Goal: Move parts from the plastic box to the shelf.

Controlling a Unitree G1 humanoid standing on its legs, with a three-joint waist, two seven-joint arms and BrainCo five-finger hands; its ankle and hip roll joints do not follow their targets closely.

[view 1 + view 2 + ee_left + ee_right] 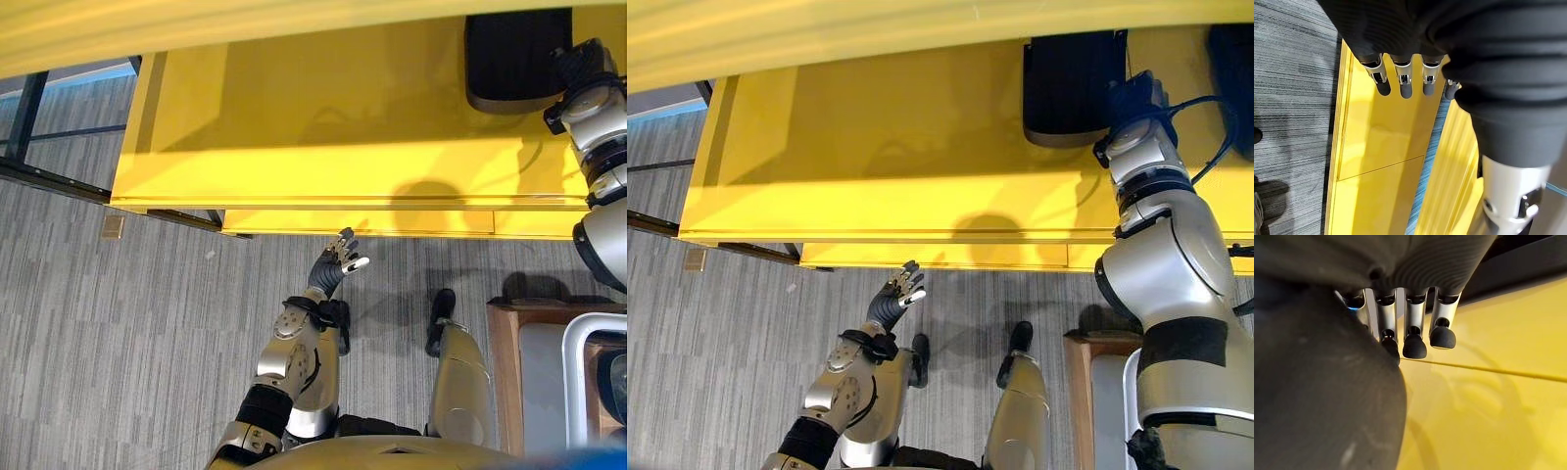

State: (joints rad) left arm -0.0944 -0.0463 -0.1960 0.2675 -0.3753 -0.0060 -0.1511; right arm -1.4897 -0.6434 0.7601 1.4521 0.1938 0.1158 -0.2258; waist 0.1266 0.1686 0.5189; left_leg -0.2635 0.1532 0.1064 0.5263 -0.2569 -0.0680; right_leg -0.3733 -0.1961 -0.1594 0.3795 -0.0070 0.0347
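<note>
Nearest, at the robot's right, the plastic box (571,364) sits on a wooden stand (502,364), and something dark lies inside it at the edge of the left eye view; what it is cannot be told.

Just ahead on the other side, the left hand (336,264) hangs low over the grey carpet (118,333), near the front edge of the shelf (323,127). Its fingers (1406,88) are loose and spread, with nothing in them, and its own wrist view looks past them along the yellow boards.

Farther off, the shelf runs across the scene as a broad yellow board with a second yellow board above it. The right arm reaches up onto it, and the right hand (1133,99) lies over the yellow surface just beside a black ribbed part (1068,86) that rests flat at the back of the shelf. In the right wrist view the fingers (1414,345) are curled closed above the board, with the dark part showing beyond them. Whether the hand touches the part cannot be told.

Another dark part (1230,69) lies on the shelf farther to the right, partly cut off.
</note>
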